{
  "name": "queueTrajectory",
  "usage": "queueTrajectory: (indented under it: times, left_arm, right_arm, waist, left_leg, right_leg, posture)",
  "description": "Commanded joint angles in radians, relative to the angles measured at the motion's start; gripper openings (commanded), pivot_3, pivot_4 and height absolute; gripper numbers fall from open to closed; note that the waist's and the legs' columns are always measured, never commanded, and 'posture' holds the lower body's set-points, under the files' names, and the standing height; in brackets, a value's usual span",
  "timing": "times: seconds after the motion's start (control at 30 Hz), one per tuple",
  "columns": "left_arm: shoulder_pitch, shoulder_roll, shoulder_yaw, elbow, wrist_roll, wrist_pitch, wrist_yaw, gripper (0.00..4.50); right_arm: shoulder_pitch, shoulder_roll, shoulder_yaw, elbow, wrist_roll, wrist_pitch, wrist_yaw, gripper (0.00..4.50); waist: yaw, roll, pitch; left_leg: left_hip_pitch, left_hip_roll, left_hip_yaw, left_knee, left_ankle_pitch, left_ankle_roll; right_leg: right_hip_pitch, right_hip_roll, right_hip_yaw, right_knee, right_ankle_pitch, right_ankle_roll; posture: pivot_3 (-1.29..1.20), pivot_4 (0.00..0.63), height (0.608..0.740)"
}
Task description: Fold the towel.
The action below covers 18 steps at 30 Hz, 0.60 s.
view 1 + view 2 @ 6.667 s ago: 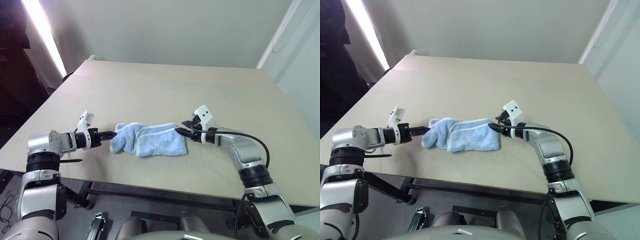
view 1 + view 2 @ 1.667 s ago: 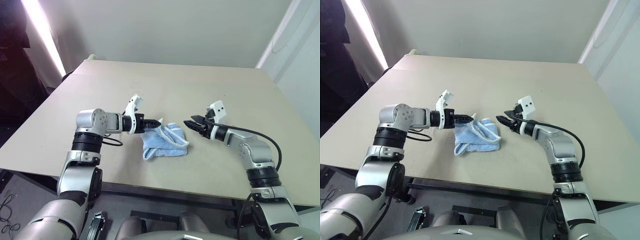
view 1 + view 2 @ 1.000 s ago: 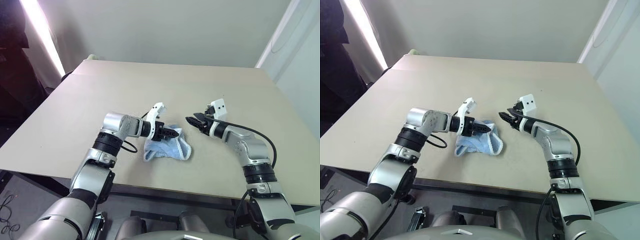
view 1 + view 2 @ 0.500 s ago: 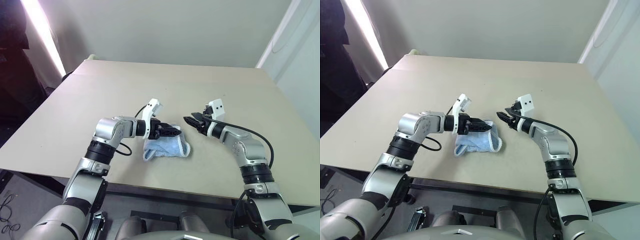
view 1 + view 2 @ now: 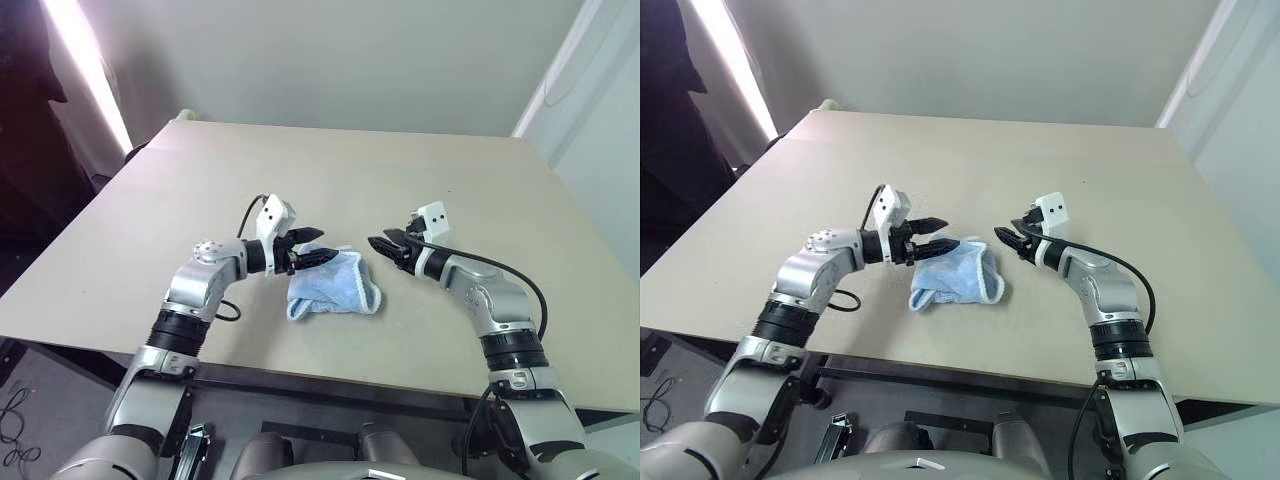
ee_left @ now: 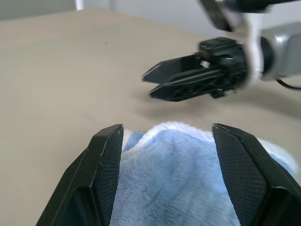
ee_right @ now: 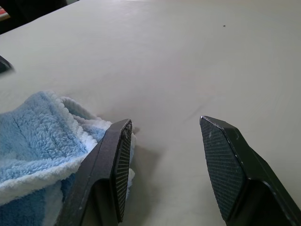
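The light-blue towel point(image 5: 335, 285) lies bunched and doubled over on the tan table point(image 5: 330, 170), its whitish hem curling along the right side. My left gripper point(image 5: 322, 256) hovers open just over the towel's upper left edge, with nothing between its fingers. In the left wrist view the towel point(image 6: 174, 174) sits below and between the spread fingers. My right gripper point(image 5: 372, 243) stands open a short way off the towel's right edge, pointing at it. From the right wrist, the towel's hem point(image 7: 37, 127) lies beside one finger, and the gap holds bare table.
The table's near edge point(image 5: 300, 365) runs just in front of the towel, and its left edge point(image 5: 90, 215) slants away. Bare tabletop stretches behind both grippers to the far wall. A bright light strip point(image 5: 85, 70) runs along the far left.
My left gripper, shut on the towel a second ago, has opened, let go and drawn back to the left. The towel stays doubled over. The right arm has kept still.
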Motion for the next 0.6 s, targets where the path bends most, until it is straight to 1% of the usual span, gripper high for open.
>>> queueTrajectory:
  times: [0.03, 0.17, 0.37, 0.43, 0.53, 0.6]
  left_arm:
    - [-0.001, -0.02, -0.019, 0.106, 0.064, -0.1, 0.009, 3.18]
    - [0.023, -0.034, -0.074, 0.18, 0.157, -0.22, 0.011, 3.18]
    - [0.032, -0.046, -0.113, 0.286, 0.271, -0.383, 0.071, 3.18]
    - [0.027, -0.066, -0.072, 0.268, 0.226, -0.369, 0.07, 3.18]
    - [0.024, -0.078, -0.019, 0.184, 0.142, -0.307, 0.022, 3.18]
    - [0.029, -0.072, -0.004, 0.119, 0.106, -0.261, -0.006, 3.21]
  right_arm:
    - [-0.02, -0.008, -0.015, -0.041, 0.0, -0.027, 0.003, 2.43]
    - [-0.02, -0.011, -0.012, -0.042, -0.003, -0.03, 0.006, 2.43]
    - [-0.036, -0.013, -0.01, -0.029, -0.009, -0.037, 0.011, 2.43]
    - [-0.044, -0.016, -0.011, -0.027, -0.005, -0.035, 0.018, 2.43]
    - [-0.046, -0.018, -0.027, -0.04, 0.042, 0.007, 0.057, 2.43]
    - [-0.039, -0.022, -0.036, -0.055, 0.08, 0.05, 0.09, 2.79]
  waist:
    - [-0.001, 0.0, 0.0]
    - [-0.001, 0.0, 0.0]
    - [0.001, 0.0, -0.001]
    - [0.001, 0.001, -0.001]
    - [0.0, 0.001, -0.001]
    - [0.001, 0.001, -0.001]
  left_leg:
    - [0.0, 0.0, 0.0, 0.0, 0.0, 0.0]
    - [0.0, 0.0, 0.0, 0.0, 0.0, 0.0]
    - [0.001, 0.0, 0.0, 0.0, 0.0, 0.0]
    - [0.002, 0.0, 0.0, 0.0, 0.0, 0.0]
    - [0.002, 0.001, 0.0, 0.0, 0.0, 0.0]
    - [0.001, 0.001, 0.0, 0.0, 0.0, 0.0]
  right_leg:
    - [0.0, 0.0, 0.0, 0.0, 0.0, 0.0]
    - [0.0, 0.001, 0.0, 0.0, 0.0, 0.0]
    - [0.001, 0.0, 0.0, 0.0, 0.0, 0.0]
    - [0.002, 0.0, 0.0, 0.0, 0.0, 0.0]
    - [0.002, 0.0, 0.0, 0.001, 0.0, 0.0]
    - [0.001, 0.0, 0.0, 0.0, 0.0, 0.0]
  posture:
    - [0.0, 0.0, 0.716]
    - [0.0, 0.0, 0.716]
    - [0.0, 0.0, 0.716]
    - [0.0, 0.0, 0.716]
    - [0.0, 0.0, 0.716]
    - [0.0, 0.0, 0.716]
